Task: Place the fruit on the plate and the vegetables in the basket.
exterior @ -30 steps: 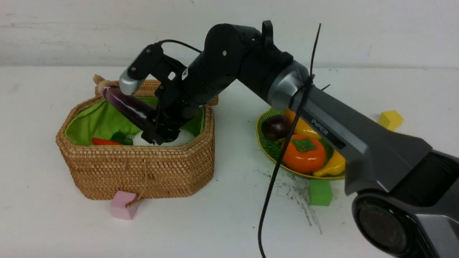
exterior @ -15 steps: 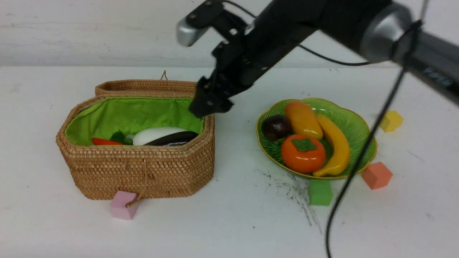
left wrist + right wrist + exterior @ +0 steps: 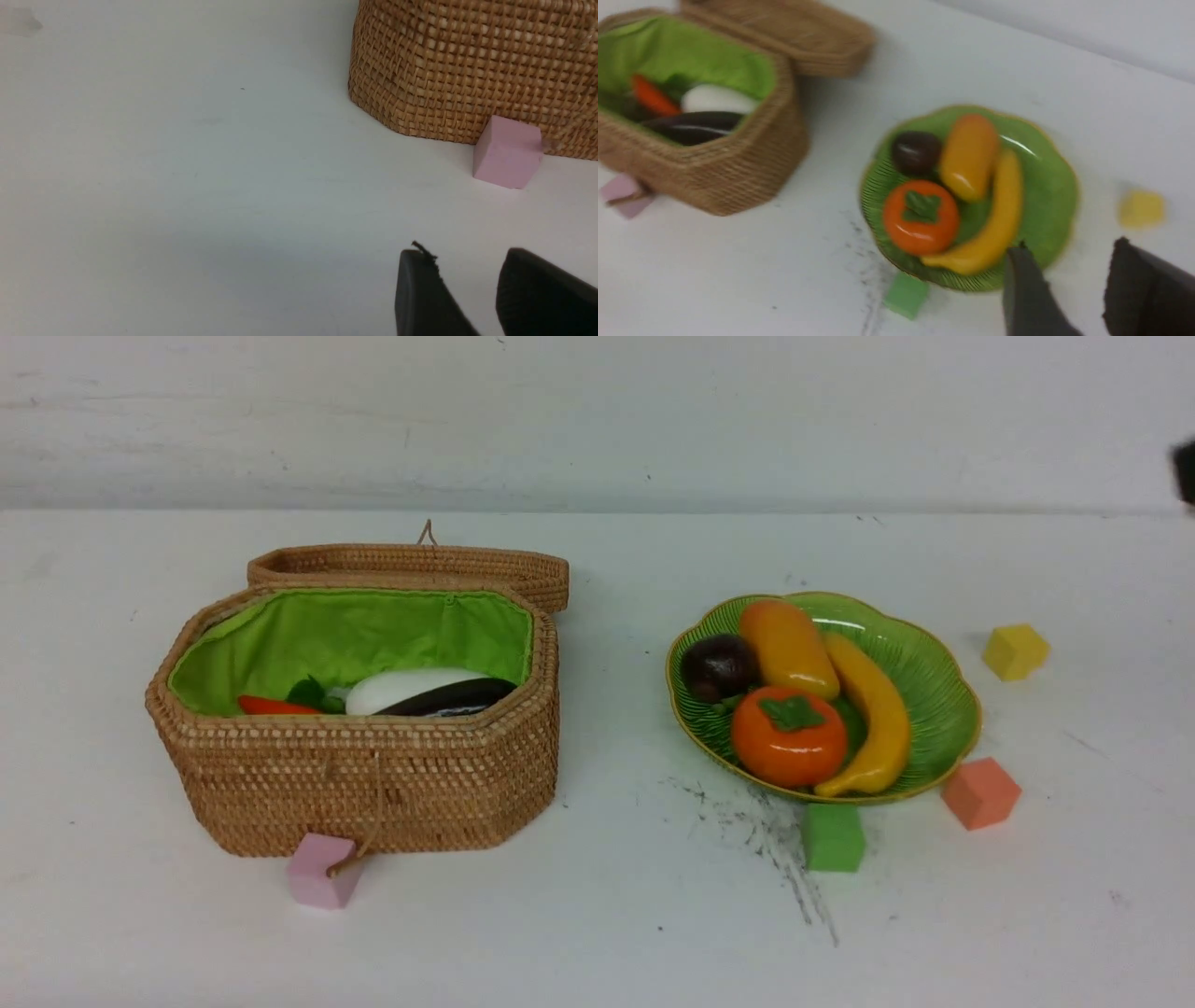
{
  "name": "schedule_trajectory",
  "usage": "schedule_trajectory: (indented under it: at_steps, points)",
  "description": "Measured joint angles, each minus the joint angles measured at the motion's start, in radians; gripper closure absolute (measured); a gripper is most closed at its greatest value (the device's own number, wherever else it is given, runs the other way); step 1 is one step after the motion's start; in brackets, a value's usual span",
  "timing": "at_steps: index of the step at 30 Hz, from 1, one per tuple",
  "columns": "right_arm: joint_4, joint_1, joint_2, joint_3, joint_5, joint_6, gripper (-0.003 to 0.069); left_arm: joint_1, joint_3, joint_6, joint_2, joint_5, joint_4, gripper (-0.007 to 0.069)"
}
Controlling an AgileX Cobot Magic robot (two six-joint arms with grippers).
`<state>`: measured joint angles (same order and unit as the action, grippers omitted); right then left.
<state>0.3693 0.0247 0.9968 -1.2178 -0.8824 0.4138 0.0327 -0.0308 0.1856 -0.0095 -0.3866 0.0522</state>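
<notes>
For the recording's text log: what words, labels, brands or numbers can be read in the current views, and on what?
None: no readable text in any current view.
The basket, plate, toy fruit and foam cubes carry no labels.
The table bears only dark scuff marks, not writing.

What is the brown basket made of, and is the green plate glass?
The basket looks like woven rattan or wicker: tan strands crisscross all over, with soft green cloth lining inside. The plate seems to be glass or glazed ceramic: it is shiny, ribbed, and gold along its wavy rim. The pictures cannot settle which.

Matte black tapered fingers point(image 3: 423, 294)
</notes>
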Motion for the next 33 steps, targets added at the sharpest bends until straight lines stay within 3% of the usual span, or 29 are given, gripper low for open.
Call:
schedule_trajectory:
  at_steps: [5, 8, 17, 33]
  points:
    - [-0.057, -0.01, -0.409, 0.423, 0.232, -0.132, 0.0607, 0.0, 0.0, 0.0, 0.0, 0.0, 0.0, 0.0386]
    - [-0.091, -0.01, -0.573, 0.581, 0.251, -0.198, 0.0666, 0.0, 0.0, 0.0, 0.0, 0.0, 0.0, 0.0386]
    - [-0.225, -0.01, -0.635, 0.672, 0.244, -0.299, 0.0667, 0.0, 0.0, 0.0, 0.0, 0.0, 0.0, 0.0386]
    - [-0.224, -0.01, -0.635, 0.673, 0.249, -0.314, 0.0664, 0.0, 0.0, 0.0, 0.0, 0.0, 0.0, 0.0386]
